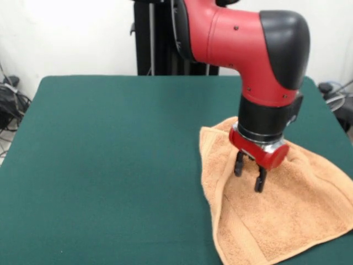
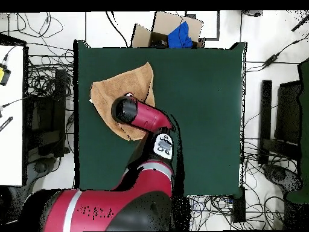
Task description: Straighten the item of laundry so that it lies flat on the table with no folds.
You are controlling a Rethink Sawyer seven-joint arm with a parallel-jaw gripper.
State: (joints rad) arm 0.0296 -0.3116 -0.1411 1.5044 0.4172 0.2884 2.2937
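Front view: towel [image 1: 276, 218] lies at about 4 o'clock on the table [image 1: 110, 165], running toward the near right corner. It is roughly triangular, with a border band along its left edge. A thick fold runs down the left side and ripples bunch beneath the arm, so it is not yet flat.

Gripper [image 1: 249, 175] hangs over the towel's upper middle, pointing down. The two dark fingers [image 1: 239, 164] stand fully open with nothing between them; the tips are low over the cloth, contact uncertain.

Overhead view: towel [image 2: 130, 81] sits at about 10 o'clock on the table [image 2: 205, 121], partly hidden under the arm. Gripper not separable there.

Step in hand, by my reading: positioning for a grasp, with flattening barely begun.

Next move likely calls for pinching a single layer at the folded left edge and drawing it outward, toward 9 o'clock in the front view, over bare table. Risk: catching both layers drags the whole towel.
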